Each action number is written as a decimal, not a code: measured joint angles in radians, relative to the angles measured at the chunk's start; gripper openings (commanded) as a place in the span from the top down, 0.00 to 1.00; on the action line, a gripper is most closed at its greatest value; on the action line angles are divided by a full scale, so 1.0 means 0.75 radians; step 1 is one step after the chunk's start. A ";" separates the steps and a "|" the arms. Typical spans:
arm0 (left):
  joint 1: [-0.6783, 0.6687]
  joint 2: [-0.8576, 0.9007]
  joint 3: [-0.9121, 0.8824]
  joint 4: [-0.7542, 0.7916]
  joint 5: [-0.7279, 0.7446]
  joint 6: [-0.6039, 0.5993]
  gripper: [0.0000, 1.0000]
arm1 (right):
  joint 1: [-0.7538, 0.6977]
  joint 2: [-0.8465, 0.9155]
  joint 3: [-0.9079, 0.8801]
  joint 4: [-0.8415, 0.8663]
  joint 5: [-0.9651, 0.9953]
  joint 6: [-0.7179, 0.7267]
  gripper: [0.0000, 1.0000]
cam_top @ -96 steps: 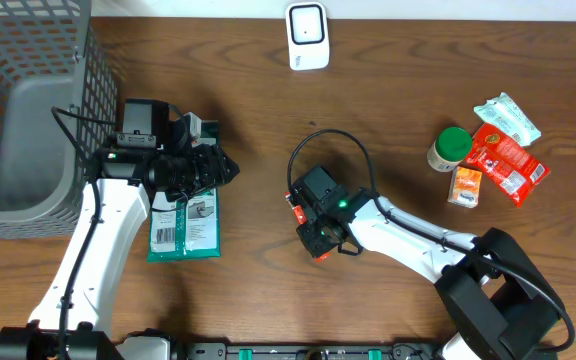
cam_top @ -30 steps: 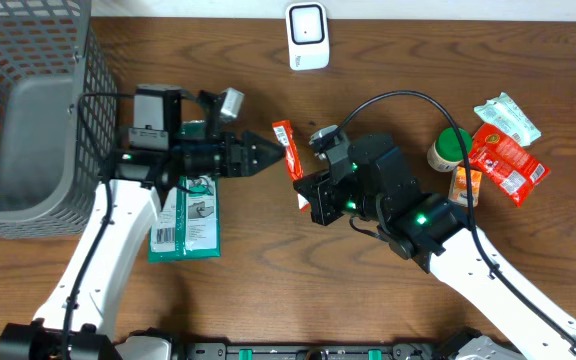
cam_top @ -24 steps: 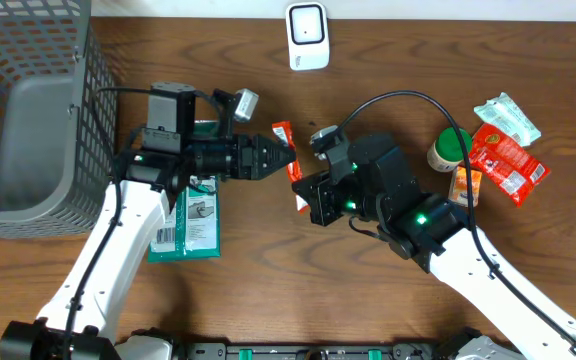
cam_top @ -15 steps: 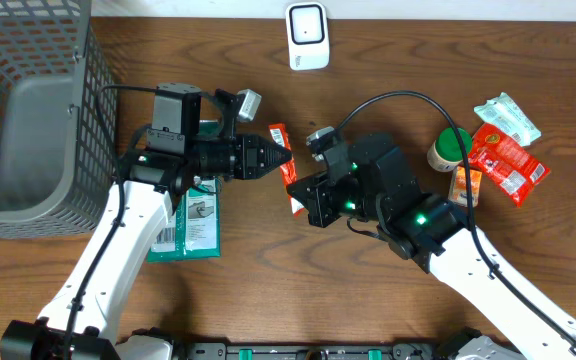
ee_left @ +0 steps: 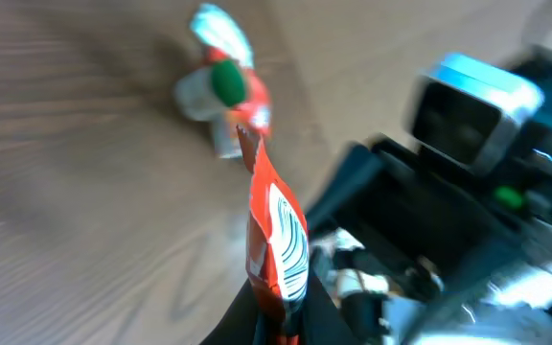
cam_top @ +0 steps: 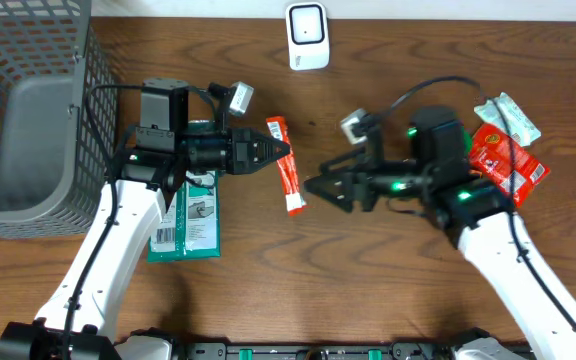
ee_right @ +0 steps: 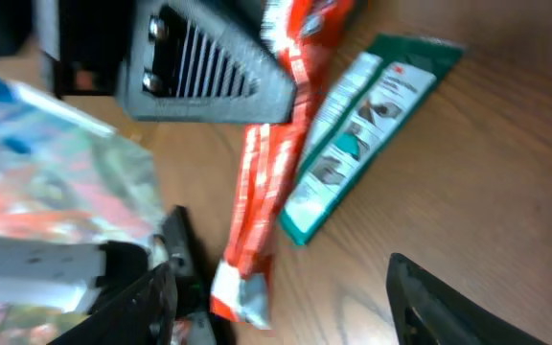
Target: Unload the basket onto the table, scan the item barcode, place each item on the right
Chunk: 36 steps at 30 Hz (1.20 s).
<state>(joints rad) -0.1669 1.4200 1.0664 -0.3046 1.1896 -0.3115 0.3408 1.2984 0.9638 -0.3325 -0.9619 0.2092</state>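
While the grey wire basket [cam_top: 28, 130] sits far left, we see our right gripper [cam_top: 326, 192] with jaws spread wide, and our left gripper [cam_top: 284, 152] clamped on the slim red foil sachet [cam_top: 290, 180], hanging mid-table just beside them.

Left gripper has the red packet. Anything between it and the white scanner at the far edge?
Nothing visible does. The long red foil packet, pinched in the left gripper, has only bare wooden table between it and the white box-shaped scanner.
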 measured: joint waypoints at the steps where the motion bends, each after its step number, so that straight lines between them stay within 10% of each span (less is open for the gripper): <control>1: 0.000 0.000 0.000 0.022 0.048 -0.007 0.93 | -0.037 0.002 0.000 0.001 -0.074 -0.019 0.41; 22: -0.001 0.000 0.000 0.141 0.313 -0.073 0.93 | 0.015 0.085 0.000 0.095 -0.475 -0.115 0.57; 31: -0.001 0.000 0.000 0.153 0.326 -0.073 0.93 | 0.069 0.161 -0.001 0.242 -0.461 -0.074 0.97; 36: -0.001 0.000 0.000 0.161 0.327 -0.073 0.92 | 0.068 0.161 -0.001 0.248 -0.456 -0.056 0.99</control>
<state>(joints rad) -0.1673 1.4200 1.0664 -0.1837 1.4349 -0.3660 0.3920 1.4193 0.9630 -0.1463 -1.3037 0.1673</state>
